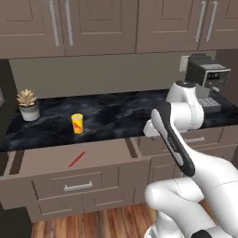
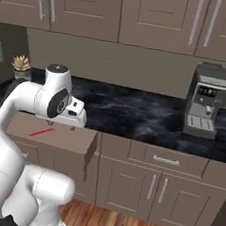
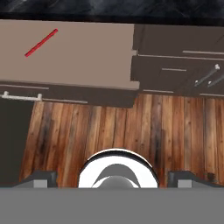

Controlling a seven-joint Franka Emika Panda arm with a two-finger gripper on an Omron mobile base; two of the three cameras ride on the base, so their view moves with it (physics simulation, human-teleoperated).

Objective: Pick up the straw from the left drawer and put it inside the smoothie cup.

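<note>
Red straw (image 1: 77,159) lies aslant on the flat floor of the open left drawer (image 1: 46,160), below the yellow smoothie cup (image 1: 77,123) on the counter (image 1: 116,116); gripper (image 3: 112,178) hangs wide, empty.

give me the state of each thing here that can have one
left drawer: pulled open
straw: lying flat on the drawer floor, untouched
smoothie cup: upright on the counter, no straw in it
gripper: open, holding nothing, above the wooden floor in front of the drawer
upper cabinets: doors shut
lower cabinet: doors shut
coffee machine: upright on the counter
</note>
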